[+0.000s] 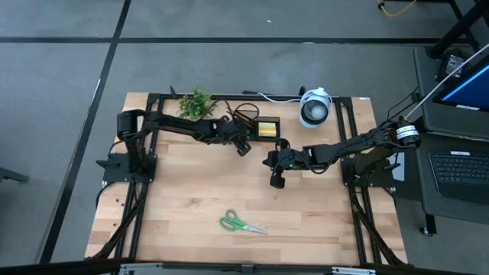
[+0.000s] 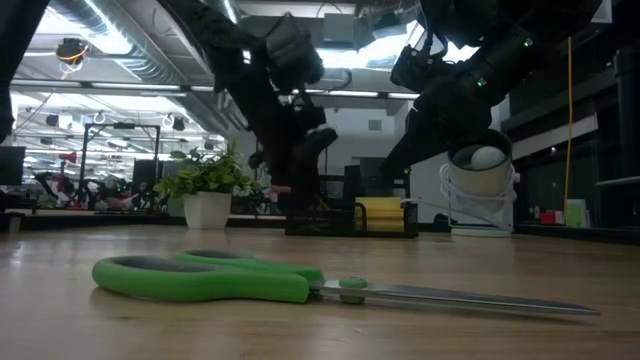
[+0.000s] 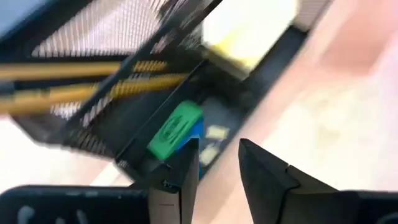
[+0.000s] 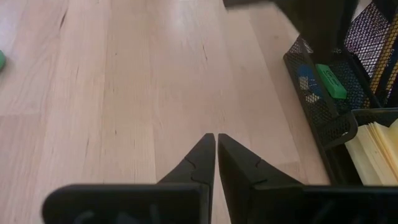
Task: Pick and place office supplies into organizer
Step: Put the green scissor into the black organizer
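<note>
left arm [image 1: 179,126]: black, jointed | right arm [image 1: 359,143]: black; white-and-silver elbow band; angular dark fingers

Wooden table [image 1: 191,206]: scissors [image 1: 243,224], organizer [image 1: 258,127], plant [image 1: 196,103]

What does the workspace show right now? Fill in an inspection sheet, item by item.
Surface: light wooden table, inside a black frame.
Job's things: black mesh organizer holds yellow pencils, yellow sticky-note pad and green eraser; green-handled scissors lie flat on the table.
Clutter: small green potted plant; round white-and-grey device.
Grippers: left gripper open, over the organizer's low compartment; right gripper shut, empty, above bare table.
Cables: white cord from the device.
Surroundings: laptop beside the table.
</note>
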### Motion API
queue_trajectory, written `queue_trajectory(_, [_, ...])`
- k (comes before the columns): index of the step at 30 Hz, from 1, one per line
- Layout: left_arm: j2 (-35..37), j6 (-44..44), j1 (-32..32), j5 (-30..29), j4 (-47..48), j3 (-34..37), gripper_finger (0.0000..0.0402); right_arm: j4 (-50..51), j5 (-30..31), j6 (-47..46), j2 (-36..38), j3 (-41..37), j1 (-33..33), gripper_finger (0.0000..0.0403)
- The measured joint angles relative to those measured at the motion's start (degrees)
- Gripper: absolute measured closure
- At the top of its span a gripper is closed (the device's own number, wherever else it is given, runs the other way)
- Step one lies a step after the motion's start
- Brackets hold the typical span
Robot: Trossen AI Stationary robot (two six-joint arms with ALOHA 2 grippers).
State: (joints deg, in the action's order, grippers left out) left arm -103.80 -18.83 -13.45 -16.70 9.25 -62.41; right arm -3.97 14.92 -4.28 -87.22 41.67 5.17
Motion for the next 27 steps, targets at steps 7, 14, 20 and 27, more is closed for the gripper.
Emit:
queue_trajectory(7, [6.42, 6.03, 3.10, -1.61, 1.58, 0.00, 0.0306, -0.01, 0.00, -0.10, -0.02, 0.00, 0.00, 0.0377])
queue_trajectory(14, [13.85, 10.44, 10.58, -13.64, 4.79, 1.43, 0.0326, -0.04, 0.00, -1.48, -0.02, 0.00, 0.00, 0.0377])
queue_trajectory(20, [21.53, 10.49, 18.19, -16.80, 4.22, 7.35, 0.0349, -0.27, -0.02, -1.46, -0.02, 0.00, 1.15, 0.0377])
queue_trajectory(27, [28.54, 7.55, 25.53, -16.82, 1.67, 15.32, 0.0371, -5.77, -2.69, 1.46, -0.07, 0.62, 4.89, 0.0378])
